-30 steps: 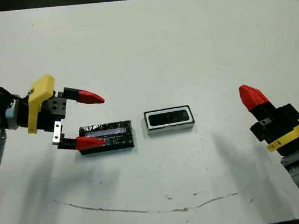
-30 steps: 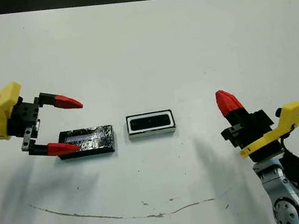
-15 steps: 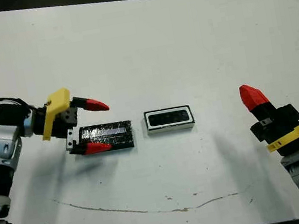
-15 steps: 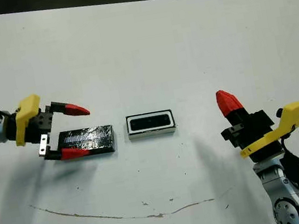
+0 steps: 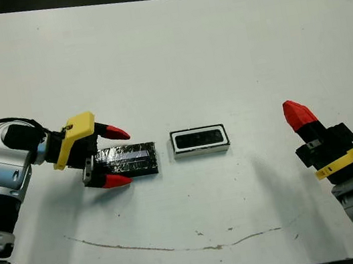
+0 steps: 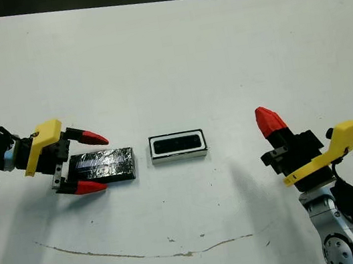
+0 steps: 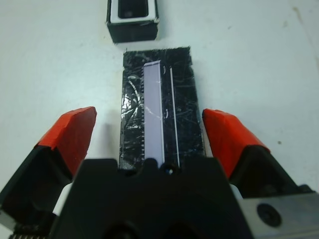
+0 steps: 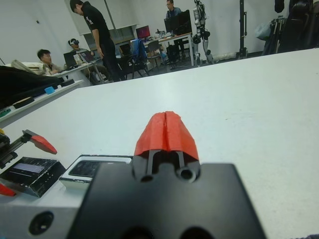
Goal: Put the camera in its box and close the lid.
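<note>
Now your left gripper (image 5: 111,157) has its fingers apart astride the glossy black striped lid (image 5: 127,161); your right gripper's (image 5: 299,113) fingers sit together.

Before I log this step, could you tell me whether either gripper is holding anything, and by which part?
Nothing is held. The left gripper is open, its fingers either side of the lid without clamping it. The right gripper is shut and empty.

The lid (image 5: 127,161) lies just left of the box (image 5: 199,141), which holds the camera (image 5: 199,140).
</note>
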Action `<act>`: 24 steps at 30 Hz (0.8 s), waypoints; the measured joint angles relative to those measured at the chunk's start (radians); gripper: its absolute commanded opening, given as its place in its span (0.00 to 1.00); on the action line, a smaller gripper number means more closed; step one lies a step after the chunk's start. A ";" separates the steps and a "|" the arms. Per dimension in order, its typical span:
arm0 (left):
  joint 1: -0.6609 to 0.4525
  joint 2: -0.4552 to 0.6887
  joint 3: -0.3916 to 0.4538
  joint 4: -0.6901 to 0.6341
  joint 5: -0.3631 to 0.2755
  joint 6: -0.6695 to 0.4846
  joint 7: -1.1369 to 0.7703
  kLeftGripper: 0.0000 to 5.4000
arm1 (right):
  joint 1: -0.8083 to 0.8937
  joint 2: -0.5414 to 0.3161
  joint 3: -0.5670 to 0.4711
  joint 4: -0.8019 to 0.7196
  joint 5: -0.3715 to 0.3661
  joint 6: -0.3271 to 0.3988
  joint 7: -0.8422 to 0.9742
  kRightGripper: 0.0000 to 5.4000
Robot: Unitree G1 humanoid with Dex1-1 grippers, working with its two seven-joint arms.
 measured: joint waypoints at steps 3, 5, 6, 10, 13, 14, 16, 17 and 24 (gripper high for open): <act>0.019 0.011 -0.004 -0.047 0.020 0.033 0.041 0.99 | 0.000 0.000 0.000 0.000 0.001 0.000 0.000 0.00; 0.038 0.014 -0.003 -0.073 0.023 0.035 0.069 0.96 | 0.000 0.000 0.000 0.000 0.004 0.000 0.000 0.00; 0.044 0.016 -0.003 -0.086 0.025 0.035 0.080 0.93 | 0.000 0.000 0.000 0.000 0.010 0.000 0.001 0.00; 0.067 0.018 0.000 -0.124 0.033 0.037 0.124 0.84 | 0.000 -0.003 0.000 0.000 0.005 0.000 0.001 0.00; 0.080 0.017 0.009 -0.139 0.026 0.064 0.156 0.75 | 0.000 -0.009 0.001 0.000 -0.010 -0.006 0.005 0.00; 0.083 0.017 0.012 -0.140 0.020 0.073 0.165 0.72 | -0.001 -0.010 0.001 0.000 -0.010 -0.008 0.011 0.00; 0.091 0.015 0.017 -0.143 0.007 0.086 0.176 0.67 | -0.001 -0.010 0.001 0.001 -0.005 -0.008 0.024 0.00; 0.097 0.014 0.021 -0.144 -0.001 0.094 0.184 0.64 | -0.003 -0.010 0.001 0.001 -0.001 -0.008 0.027 0.00; 0.136 -0.037 0.091 -0.156 -0.067 0.036 0.263 0.58 | -0.004 -0.010 0.000 0.004 0.002 -0.016 0.039 0.00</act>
